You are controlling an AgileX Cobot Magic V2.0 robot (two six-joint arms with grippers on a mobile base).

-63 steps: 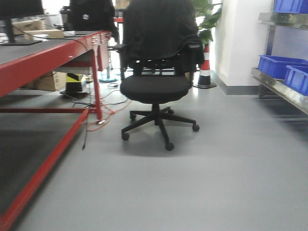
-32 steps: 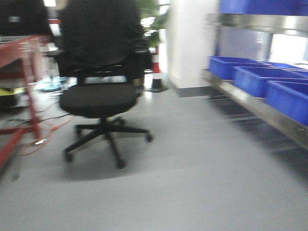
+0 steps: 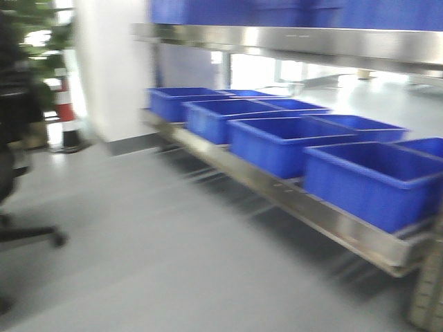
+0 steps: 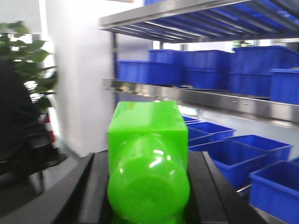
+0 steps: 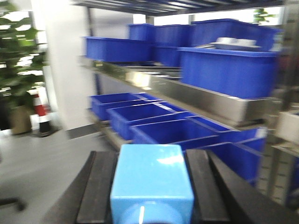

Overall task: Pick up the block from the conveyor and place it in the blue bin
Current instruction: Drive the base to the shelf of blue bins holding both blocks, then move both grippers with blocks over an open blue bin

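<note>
My left gripper is shut on a glossy green block, clamped between its black fingers. My right gripper is shut on a light-blue block between its black fingers. Several open blue bins stand in a row on a low steel shelf at the right of the front view. They also show beyond the blocks in the left wrist view and in the right wrist view. The conveyor is out of view. Neither arm shows in the front view.
An upper steel shelf carries more blue bins. A white pillar stands at the back left, with a red-and-white cone and a plant beside it. A black office chair is at the left edge. Grey floor lies ahead.
The front view has swung to the right. The red-framed conveyor has left the frame, the chair has slid to the left edge, and the shelf of blue bins now fills the right side.
</note>
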